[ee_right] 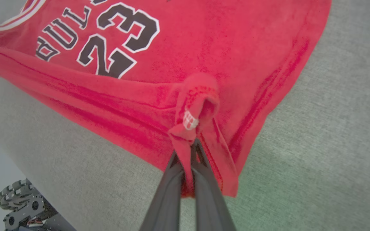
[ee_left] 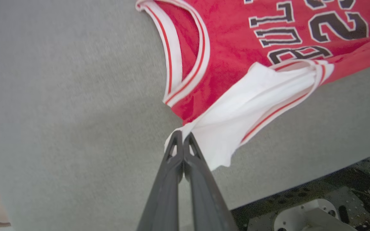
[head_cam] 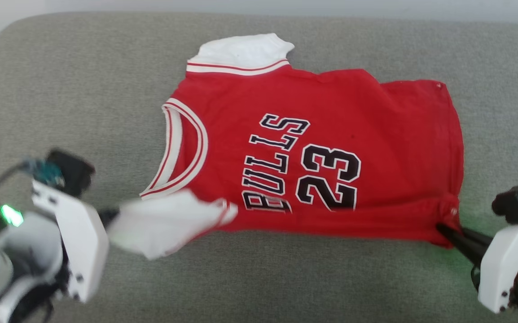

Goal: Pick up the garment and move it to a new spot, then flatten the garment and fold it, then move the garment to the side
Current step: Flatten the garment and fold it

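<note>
Left claw (ee_left: 182,136) sits in the head view at the lower left, its dark fingers clenched on the tip of the near white sleeve (head_cam: 164,229), which stretches out toward it. At the lower right, the right claw (ee_right: 186,150) is clamped on a bunched corner of the red hem (ee_right: 194,112). The garment (head_cam: 322,134) lies front up on a grey fabric cushion (head_cam: 61,89), roughly in its middle, collar (head_cam: 182,148) toward the robot's left and hem toward its right. Its near side edge runs as a raised ridge between the two grips. The black lettering (head_cam: 304,166) reads BULLS 23. The far white sleeve (head_cam: 241,51) lies flat at the garment's far edge.
</note>
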Controlling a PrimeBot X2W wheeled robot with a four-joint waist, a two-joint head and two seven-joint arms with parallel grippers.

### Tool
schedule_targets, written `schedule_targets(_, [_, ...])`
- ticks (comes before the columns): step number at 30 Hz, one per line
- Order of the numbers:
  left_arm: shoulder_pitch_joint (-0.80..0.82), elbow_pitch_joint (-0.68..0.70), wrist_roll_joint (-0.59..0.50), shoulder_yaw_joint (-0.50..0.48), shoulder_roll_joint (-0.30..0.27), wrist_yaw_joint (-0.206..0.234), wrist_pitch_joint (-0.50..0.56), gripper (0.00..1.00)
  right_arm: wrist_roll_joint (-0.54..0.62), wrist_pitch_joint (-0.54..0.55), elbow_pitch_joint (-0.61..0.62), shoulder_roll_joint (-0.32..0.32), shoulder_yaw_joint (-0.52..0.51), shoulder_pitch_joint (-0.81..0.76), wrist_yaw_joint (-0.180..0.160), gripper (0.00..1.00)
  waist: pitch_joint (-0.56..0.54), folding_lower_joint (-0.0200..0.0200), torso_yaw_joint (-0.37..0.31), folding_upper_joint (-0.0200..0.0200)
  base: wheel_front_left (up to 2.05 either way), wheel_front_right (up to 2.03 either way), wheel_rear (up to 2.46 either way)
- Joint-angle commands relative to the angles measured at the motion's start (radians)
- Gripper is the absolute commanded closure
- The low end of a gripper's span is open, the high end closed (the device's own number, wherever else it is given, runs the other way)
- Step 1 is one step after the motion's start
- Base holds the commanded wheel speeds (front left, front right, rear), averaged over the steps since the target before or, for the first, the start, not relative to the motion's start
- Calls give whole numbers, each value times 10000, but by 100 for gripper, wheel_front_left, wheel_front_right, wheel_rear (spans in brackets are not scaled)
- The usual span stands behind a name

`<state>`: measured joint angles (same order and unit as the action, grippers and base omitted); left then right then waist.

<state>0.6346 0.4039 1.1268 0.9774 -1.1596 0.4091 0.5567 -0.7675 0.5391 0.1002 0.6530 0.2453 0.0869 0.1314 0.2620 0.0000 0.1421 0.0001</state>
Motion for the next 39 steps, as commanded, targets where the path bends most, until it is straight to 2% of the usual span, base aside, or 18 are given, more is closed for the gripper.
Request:
schedule_targets(1, [346,-162,-255,-80,14,-151,97,100,102,106,38,-188,-247,49,-15,100,81,0,-77,-1,0,0,0])
schedule_targets(5, [1475,-1009,-902,-256,454,-869,264,100,691,525,122,-791,-888,477,-18,100,301,0,-214,-1,0,0,0])
schedule_targets(8, [2291,-1973,-1340,-222,1041,-1584,346,100,1106,804,38,-1240,-1172,964,-18,100,497,0,-307,-1,0,0,0])
schedule_targets(16, [4102,-5279,-2007,169,3065,-3306,403,100,1917,1329,-937,-2049,-1256,2632,-16,100,1114,0,-536,-1,0,0,0])
schedule_targets(20, [4656,-7048,-2060,337,4001,-4046,238,100,2288,1401,-1866,-2397,-1070,3466,-18,100,1412,0,-676,-1,0,0,0])
schedule_targets(21, [4853,-7862,-2012,436,4431,-4382,222,100,2422,1483,-2337,-2576,-977,3802,-16,100,1539,0,-732,-1,0,0,0])
schedule_targets(22, [4853,-7862,-2012,436,4431,-4382,222,100,2422,1483,-2337,-2576,-977,3802,-16,100,1539,0,-732,-1,0,0,0])
schedule_targets(27, [5088,-9667,-1682,602,5301,-4892,405,100,2539,1652,-3272,-2944,-562,4340,-18,100,1723,0,-835,-1,0,0,0])
schedule_targets(28, [5127,-9981,-1616,632,5419,-4951,448,100,2596,1681,-3406,-2959,-483,4445,-18,97,1742,0,-857,-1,0,0,0])
schedule_targets(30, [5104,-10555,-1444,618,5640,-5059,563,100,2598,1706,-3622,-3018,-338,4586,-21,78,1757,0,-895,-1,0,0,0])
schedule_targets(31, [5103,-10834,-1388,629,5732,-5075,648,95,2612,1739,-3732,-3020,-272,4654,-21,64,1753,0,-914,-1,0,0,0])
schedule_targets(32, [5152,-11078,-1367,649,5770,-5103,687,67,2634,1773,-3817,-3013,-243,4716,-22,33,1738,0,-925,-1,0,0,0])
schedule_targets(33, [5211,-11257,-1291,599,5799,-5098,665,46,2646,1802,-3861,-3013,-231,4787,-24,0,1716,0,-934,-1,0,0,0])
schedule_targets(34, [5267,-11413,-1211,504,5850,-5096,598,0,2654,1786,-3883,-3019,-245,4847,-24,0,1685,0,-937,-1,0,0,0])
schedule_targets(39, [5549,-11613,-1085,327,5867,-5100,421,0,2626,1430,-3437,-2942,-488,4768,-21,0,1424,0,-860,-1,0,0,0])
